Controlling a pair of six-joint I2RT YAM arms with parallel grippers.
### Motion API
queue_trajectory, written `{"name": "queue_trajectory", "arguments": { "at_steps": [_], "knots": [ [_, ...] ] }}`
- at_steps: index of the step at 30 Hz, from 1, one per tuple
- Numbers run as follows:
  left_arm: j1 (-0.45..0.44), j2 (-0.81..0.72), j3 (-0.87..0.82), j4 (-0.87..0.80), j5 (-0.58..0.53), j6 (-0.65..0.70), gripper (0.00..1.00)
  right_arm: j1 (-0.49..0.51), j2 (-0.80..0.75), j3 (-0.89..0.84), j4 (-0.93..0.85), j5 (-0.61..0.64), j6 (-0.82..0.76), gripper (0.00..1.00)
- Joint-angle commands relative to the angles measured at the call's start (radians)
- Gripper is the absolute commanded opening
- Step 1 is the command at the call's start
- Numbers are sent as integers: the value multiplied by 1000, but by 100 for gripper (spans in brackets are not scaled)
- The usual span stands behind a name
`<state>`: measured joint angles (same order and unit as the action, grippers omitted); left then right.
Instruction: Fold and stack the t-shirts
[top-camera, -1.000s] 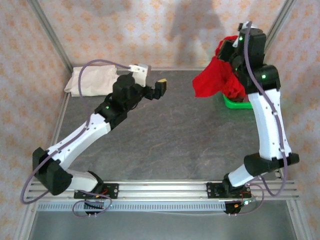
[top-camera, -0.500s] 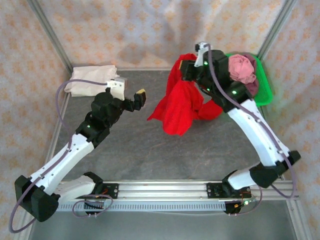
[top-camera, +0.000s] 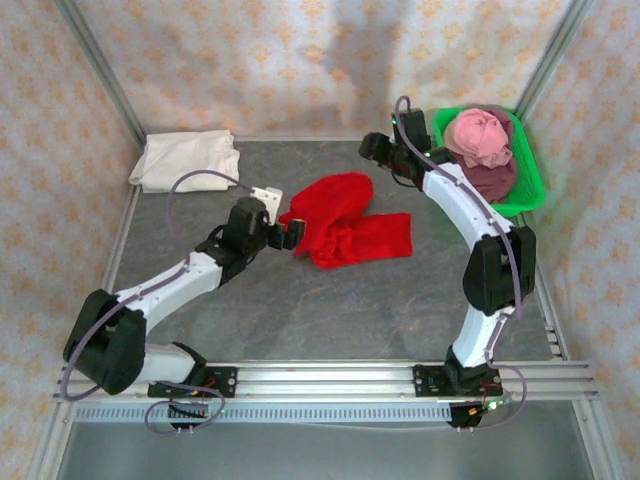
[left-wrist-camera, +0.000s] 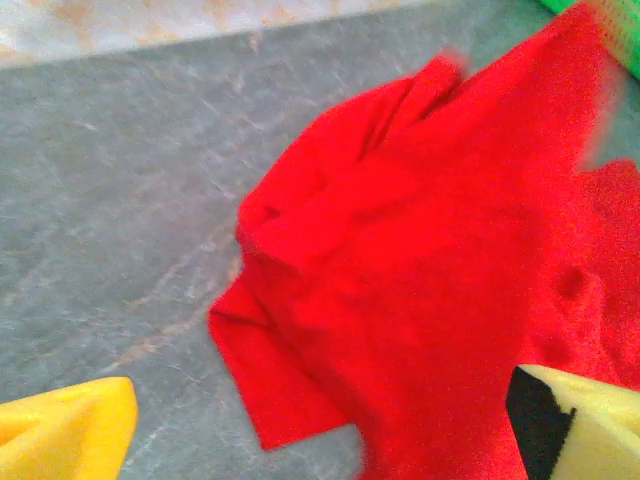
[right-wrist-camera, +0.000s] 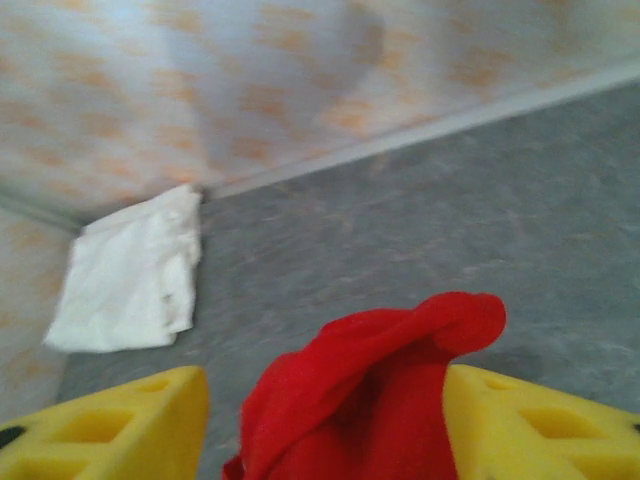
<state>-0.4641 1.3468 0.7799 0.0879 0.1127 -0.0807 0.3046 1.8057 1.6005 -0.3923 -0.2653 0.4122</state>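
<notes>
The left gripper (top-camera: 291, 235) hangs with fingers spread at the left edge of the red t-shirt (top-camera: 350, 225), which lies crumpled mid-table. Beyond its far edge, the right gripper (right-wrist-camera: 326, 380) is spread too, pinching nothing. Closing on a bunched double layer would likely drag the heap rather than flatten it. The cream-white t-shirt (top-camera: 185, 160) lies far left.
</notes>
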Motion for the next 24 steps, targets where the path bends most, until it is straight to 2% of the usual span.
{"name": "queue_trajectory", "arguments": {
  "at_steps": [1,3,6,8,10,14,18,20,23,24],
  "knots": [
    [4,50,0,19,74,13,95,7,-88,-155,66,-1,34,68],
    [5,99,13,7,56,12,93,7,-133,-250,79,4,30,69],
    [16,183,67,-24,43,-1,85,10,-200,-378,63,4,6,69],
    [22,239,103,-26,67,-8,82,12,-255,-465,76,13,5,69],
    [22,305,134,-20,92,-17,75,12,-314,-549,97,36,6,70],
    [22,391,161,-2,138,-66,69,11,-384,-640,95,67,22,71],
    [23,413,126,60,168,-112,37,7,-397,-692,104,86,36,72],
    [24,408,130,53,166,-119,16,0,-382,-703,115,88,42,72],
    [24,382,142,24,145,-125,0,-2,-364,-701,133,86,47,72],
    [27,362,141,8,127,-131,0,-3,-361,-697,133,87,47,72]
  ]
}}
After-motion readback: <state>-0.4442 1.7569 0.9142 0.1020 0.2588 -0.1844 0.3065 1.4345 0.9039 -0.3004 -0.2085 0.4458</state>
